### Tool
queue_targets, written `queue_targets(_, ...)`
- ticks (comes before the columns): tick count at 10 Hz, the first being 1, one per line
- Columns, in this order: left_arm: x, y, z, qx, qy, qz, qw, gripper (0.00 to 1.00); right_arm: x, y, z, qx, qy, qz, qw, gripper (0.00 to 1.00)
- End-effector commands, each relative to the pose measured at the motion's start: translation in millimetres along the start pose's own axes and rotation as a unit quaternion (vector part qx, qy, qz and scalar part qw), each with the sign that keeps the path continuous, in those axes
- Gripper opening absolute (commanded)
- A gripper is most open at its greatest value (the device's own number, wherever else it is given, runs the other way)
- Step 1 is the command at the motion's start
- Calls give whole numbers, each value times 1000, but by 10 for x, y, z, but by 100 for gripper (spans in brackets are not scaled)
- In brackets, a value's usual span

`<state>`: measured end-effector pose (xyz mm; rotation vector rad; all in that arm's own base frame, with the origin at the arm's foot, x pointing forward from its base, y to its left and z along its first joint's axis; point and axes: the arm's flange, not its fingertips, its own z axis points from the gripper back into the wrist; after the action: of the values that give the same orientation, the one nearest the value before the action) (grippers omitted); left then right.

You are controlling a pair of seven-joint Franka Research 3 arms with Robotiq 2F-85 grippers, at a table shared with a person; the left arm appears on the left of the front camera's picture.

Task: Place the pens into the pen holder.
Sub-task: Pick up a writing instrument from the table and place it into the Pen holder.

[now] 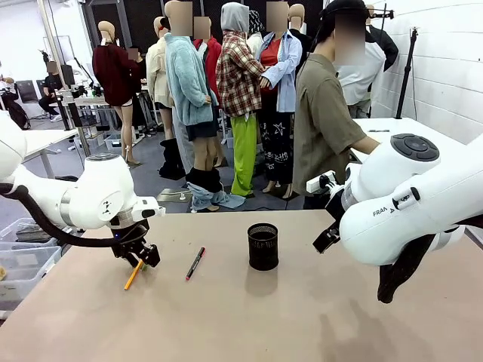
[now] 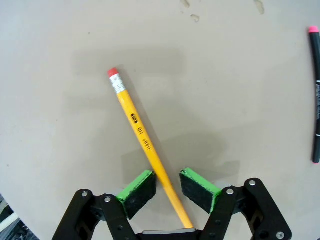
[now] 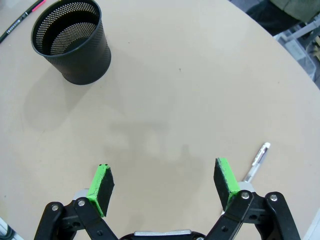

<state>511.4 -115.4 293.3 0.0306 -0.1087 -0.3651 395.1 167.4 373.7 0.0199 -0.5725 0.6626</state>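
The yellow pencil (image 2: 140,134), with a pink eraser and metal band at its upper-left end, lies on the worktop (image 2: 240,75). It slants down to bottom centre between the pads of the left claw (image 2: 168,186), which is narrowly parted and not clamped. A black pen (image 2: 316,95) with a red tip runs top-to-bottom along the right edge. The right claw (image 3: 165,182) is wide and empty, with the black mesh pen holder (image 3: 72,40) upper left of its view.

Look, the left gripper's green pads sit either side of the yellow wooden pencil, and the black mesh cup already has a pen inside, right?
Not quite: the right wrist view shows the black metal-mesh cylindrical pen holder empty. The rest is right: the left gripper does have its pads either side of the yellow pencil.
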Motion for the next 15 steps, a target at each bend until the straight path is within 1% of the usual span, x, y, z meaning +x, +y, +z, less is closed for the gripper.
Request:
queue_targets(1, -97, -94, 13, 49, 29, 5, 998, 0, -2, 2, -2, 0, 0, 0, 1000, 100)
queue_targets(2, -132, -133, 81, 63, 29, -4, 998, 0, -2, 2, -2, 0, 0, 0, 1000, 100)
queue_targets(5, -181, -157, 209, 65, 10, -18, 998, 0, -2, 2, -2, 0, 0, 0, 1000, 100)
queue_targets(7, -177, -158, 217, 54, 0, -26, 998, 0, -2, 2, -2, 0, 0, 0, 1000, 100)
queue_targets(8, -189, -147, 229, 44, -18, -28, 998, 0, -2, 2, -2, 0, 0, 0, 1000, 100)
queue_targets(9, -194, -130, 237, 49, -18, -19, 998, 0, -2, 2, -2, 0, 0, 0, 1000, 100)
queue_targets(11, -214, -136, 251, 46, -24, -24, 998, 40, -2, 2, -2, 0, 0, 0, 1000, 100)
queue_targets(15, -246, -156, 286, 32, -26, -32, 999, 40, -2, 2, -2, 0, 0, 0, 1000, 100)
